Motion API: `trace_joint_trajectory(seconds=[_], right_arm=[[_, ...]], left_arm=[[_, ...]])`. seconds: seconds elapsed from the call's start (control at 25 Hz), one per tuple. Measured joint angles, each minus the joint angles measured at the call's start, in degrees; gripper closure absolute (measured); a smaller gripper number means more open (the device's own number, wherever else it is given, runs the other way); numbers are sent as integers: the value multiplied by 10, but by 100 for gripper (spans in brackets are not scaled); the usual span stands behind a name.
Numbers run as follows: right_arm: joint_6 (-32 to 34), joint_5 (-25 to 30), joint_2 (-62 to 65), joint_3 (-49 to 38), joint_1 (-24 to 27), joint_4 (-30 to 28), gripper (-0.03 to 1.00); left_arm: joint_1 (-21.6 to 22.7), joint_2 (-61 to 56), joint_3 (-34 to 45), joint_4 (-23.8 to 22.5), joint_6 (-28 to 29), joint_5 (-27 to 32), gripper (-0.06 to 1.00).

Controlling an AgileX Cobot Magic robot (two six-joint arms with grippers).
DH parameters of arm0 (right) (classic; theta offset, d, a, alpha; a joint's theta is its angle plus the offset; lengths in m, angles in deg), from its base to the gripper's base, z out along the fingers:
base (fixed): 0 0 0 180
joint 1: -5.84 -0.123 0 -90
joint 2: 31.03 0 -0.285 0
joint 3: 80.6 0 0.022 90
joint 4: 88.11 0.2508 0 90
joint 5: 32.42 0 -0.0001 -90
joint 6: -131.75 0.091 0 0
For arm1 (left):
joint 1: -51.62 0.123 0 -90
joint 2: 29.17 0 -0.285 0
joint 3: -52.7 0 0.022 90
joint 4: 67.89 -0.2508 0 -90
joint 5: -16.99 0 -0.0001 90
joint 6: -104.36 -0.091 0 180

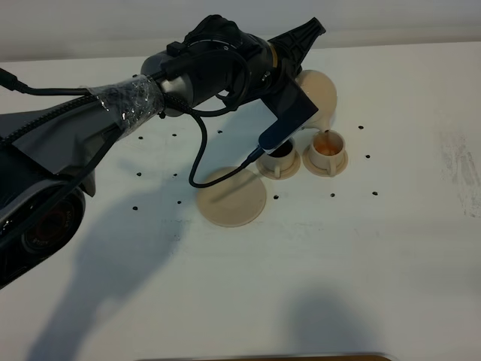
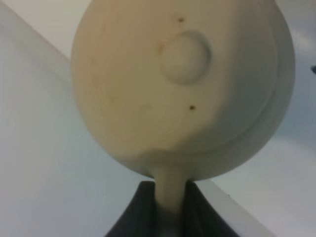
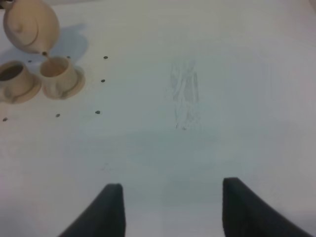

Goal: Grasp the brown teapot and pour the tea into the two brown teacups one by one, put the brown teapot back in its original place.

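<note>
My left gripper [image 1: 307, 47] is shut on the loop handle of the brown teapot [image 1: 320, 93], which is held tilted above the table with its spout down over the right teacup [image 1: 326, 149]. In the left wrist view the fingers [image 2: 148, 210] clamp the handle below the teapot's lidded body [image 2: 182, 89]. The right teacup holds orange-brown tea; the left teacup [image 1: 280, 156] holds dark tea. Both stand on small saucers. The large saucer [image 1: 231, 197] lies bare, left of the cups. My right gripper [image 3: 170, 207] is open and empty, well away from the teapot [image 3: 29, 24] and cups [image 3: 57, 74].
The white table [image 1: 391, 248] carries small black dots [image 1: 333, 195] around the cups and a faint scuff mark [image 3: 185, 94] at the right. The left arm's cable [image 1: 199, 162] hangs near the large saucer.
</note>
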Motion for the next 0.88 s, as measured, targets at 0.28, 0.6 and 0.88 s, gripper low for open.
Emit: trace_joint_trajectory(seconds=[0.28,0.6,0.88], right_arm=[[0,0,0,0,0,0,54],[0,0,0,0,0,0,54],[0,0,0,0,0,0,54]], left_arm=[[0,0,0,-13,0,-5,78],[0,0,0,-16,0,-9,78],[-6,0,0,-17,0,-9,78]])
